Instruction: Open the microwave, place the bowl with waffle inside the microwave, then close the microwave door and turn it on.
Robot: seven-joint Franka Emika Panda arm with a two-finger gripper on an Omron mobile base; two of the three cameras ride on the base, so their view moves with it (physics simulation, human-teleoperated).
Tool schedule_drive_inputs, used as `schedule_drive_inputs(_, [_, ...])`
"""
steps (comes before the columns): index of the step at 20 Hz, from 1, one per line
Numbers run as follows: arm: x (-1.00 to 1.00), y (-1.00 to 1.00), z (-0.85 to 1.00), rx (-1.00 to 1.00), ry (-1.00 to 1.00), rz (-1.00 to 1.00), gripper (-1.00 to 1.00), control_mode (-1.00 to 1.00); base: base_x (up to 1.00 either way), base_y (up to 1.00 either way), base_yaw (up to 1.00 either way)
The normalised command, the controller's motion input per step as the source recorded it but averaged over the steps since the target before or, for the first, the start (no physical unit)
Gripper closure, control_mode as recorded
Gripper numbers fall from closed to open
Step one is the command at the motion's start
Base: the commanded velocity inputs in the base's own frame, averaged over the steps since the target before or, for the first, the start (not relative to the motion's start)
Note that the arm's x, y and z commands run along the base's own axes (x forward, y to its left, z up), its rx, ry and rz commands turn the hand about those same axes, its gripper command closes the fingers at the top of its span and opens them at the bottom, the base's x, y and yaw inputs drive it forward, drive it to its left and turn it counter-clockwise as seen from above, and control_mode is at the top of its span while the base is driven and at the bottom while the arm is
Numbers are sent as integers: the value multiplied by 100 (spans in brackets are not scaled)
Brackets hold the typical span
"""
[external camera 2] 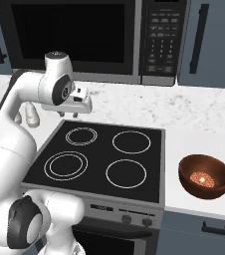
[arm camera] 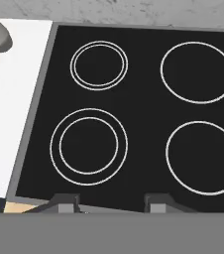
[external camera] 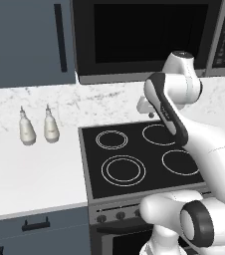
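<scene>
Gripper above stovetop, nothing held; bowl on counter at right, microwave shut.

Far left on the white counter (external camera: 30, 174) stand two pale bottles (external camera: 37, 127), side by side by the backsplash; contents cannot be made out. The stovetop (external camera 2: 99, 154) sits mid-scene, four rings bare. The gripper (external camera 2: 68, 114) hangs over its rear left area, pointing down; in the hand view the finger tips (arm camera: 64, 202) stand partly apart with only black glass between them, gripping nothing. Above, the microwave (external camera 2: 94, 40) is mounted with its door (external camera 2: 67, 32) closed and keypad (external camera 2: 163, 37) on the right. Right of the stovetop, the bowl (external camera 2: 205, 176) rests upright on the counter, a waffle (external camera 2: 202, 178) lying in its bottom. Bowl is well apart from the jaws, to their right and nearer the counter's front edge.
</scene>
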Motion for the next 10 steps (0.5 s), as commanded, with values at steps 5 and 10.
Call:
schedule_drive_inputs(5, [1,-1,0,0,-1,0,-100,-100,0,0,0])
schedule_drive_inputs(10, [-16,-17,42,3,-23,0,-100,-100,0,0,0])
